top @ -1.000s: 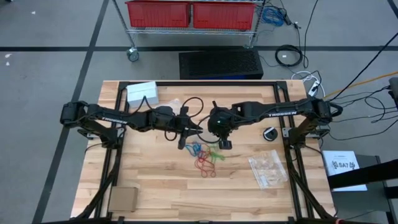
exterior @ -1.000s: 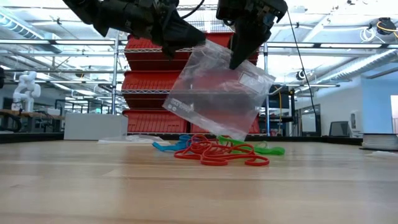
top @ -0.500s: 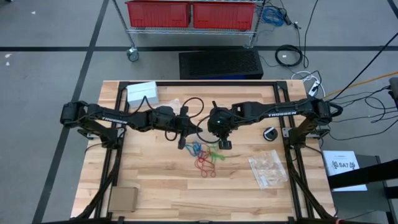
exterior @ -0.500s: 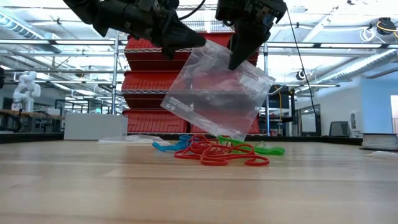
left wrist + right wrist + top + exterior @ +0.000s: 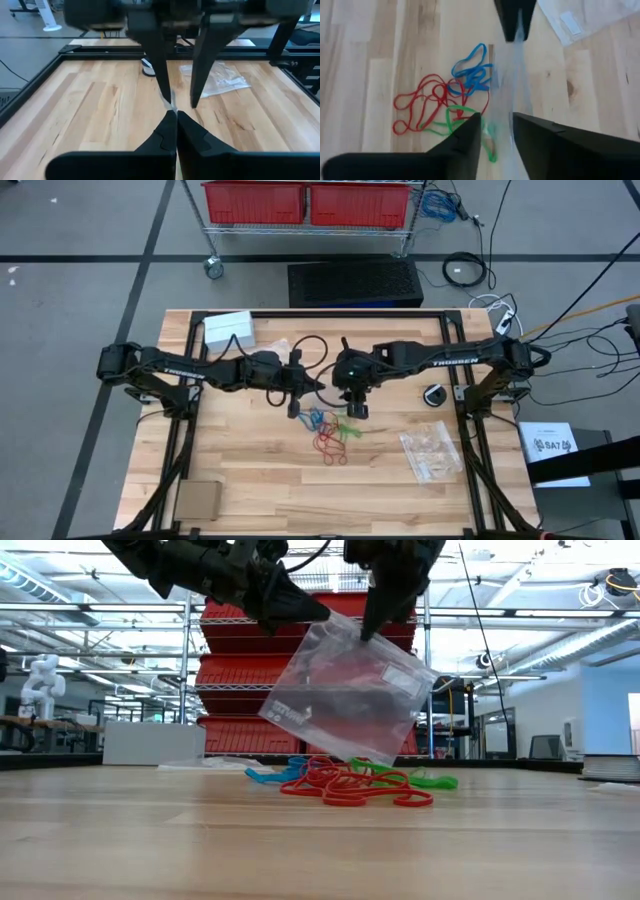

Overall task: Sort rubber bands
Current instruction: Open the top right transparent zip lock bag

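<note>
**A:** where are the rubber bands [image 5: 345, 782] right now?

**B:** heaped mid-table, right under a clear bag [image 5: 345, 695]. Left gripper [image 5: 300, 610] is pinched tight on the bag's top edge; right gripper [image 5: 375, 615] is slightly parted, straddling that same edge.

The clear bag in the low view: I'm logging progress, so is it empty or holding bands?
Seemingly empty: the clear bag hangs above the rubber bands, all on the table.

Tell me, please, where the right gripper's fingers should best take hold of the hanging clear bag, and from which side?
Probably on the top edge of the clear bag, a little right of the left gripper, coming from above: the left gripper pinches one top corner, and the bag hangs tilted over the rubber bands. The right gripper, fingers slightly apart, straddles that edge.
</note>
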